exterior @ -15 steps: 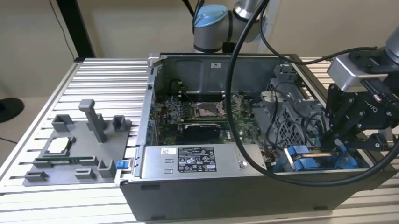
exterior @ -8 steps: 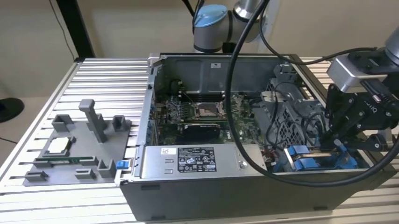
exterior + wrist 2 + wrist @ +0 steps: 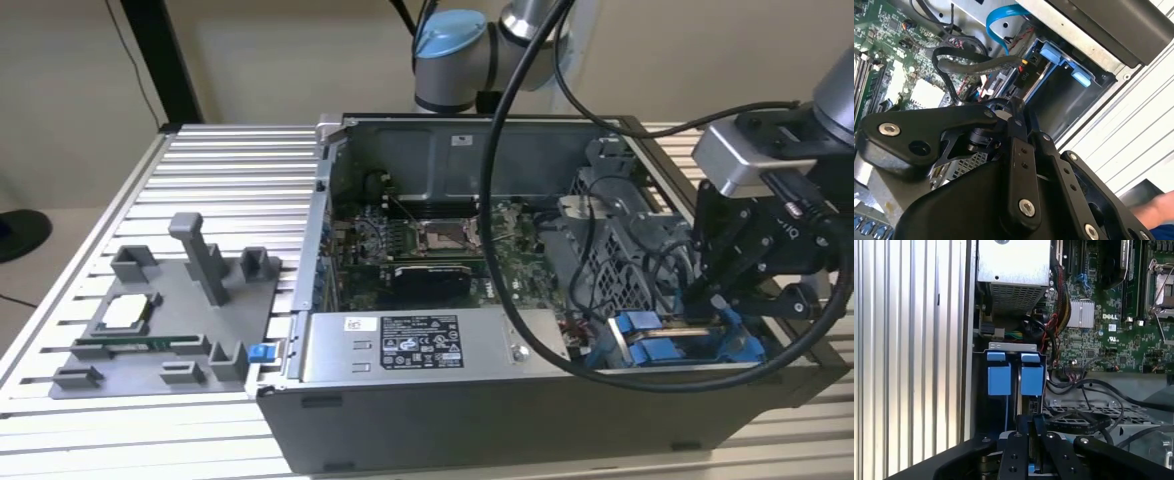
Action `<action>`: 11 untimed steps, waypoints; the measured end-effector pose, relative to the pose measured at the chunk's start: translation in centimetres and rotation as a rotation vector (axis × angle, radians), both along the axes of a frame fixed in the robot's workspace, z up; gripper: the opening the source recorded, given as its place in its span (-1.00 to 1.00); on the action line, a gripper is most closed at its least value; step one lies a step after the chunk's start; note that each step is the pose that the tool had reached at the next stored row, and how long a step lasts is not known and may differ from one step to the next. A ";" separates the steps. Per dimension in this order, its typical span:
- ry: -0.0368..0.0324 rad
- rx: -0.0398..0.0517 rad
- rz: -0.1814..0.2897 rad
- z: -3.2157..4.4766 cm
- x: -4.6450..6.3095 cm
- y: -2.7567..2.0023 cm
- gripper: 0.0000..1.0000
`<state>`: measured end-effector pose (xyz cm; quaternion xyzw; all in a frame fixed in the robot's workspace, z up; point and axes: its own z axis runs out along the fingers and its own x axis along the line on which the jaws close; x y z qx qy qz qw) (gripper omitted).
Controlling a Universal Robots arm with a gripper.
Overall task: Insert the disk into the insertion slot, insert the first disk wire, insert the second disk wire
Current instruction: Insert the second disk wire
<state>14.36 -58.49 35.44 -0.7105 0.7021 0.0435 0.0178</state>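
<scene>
The insertion slot (image 3: 667, 350) is the grey bay with blue rails at the case's front corner, on the exterior view's right; its blue tabs (image 3: 1031, 380) show in both wrist views. A thin silver-grey edge, the disk (image 3: 1040, 75), stands between the blue rails (image 3: 1054, 52). My gripper (image 3: 714, 300) hangs just above the bay's outer part. Its jaws stand close together (image 3: 1034, 427). The fingertips (image 3: 1013, 107) are right at a black connector (image 3: 1023, 67) on a black disk wire (image 3: 979, 62). Whether anything is pinched between them is hidden.
A grey power-supply box with a white sticker (image 3: 420, 345) sits beside the bay. The motherboard (image 3: 427, 240) lies deeper in the case. A blue flat cable (image 3: 1001, 20) loops over the bay. A grey parts fixture (image 3: 160, 310) stands on the ribbed table. A hand (image 3: 1159, 210) is nearby.
</scene>
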 end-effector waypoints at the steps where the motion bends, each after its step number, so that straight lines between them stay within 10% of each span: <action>1: -0.0011 -0.0001 0.000 -0.04 0.0 0.10 -1.00; 11: -0.0033 -0.0001 0.000 -0.37 0.0 0.31 -1.00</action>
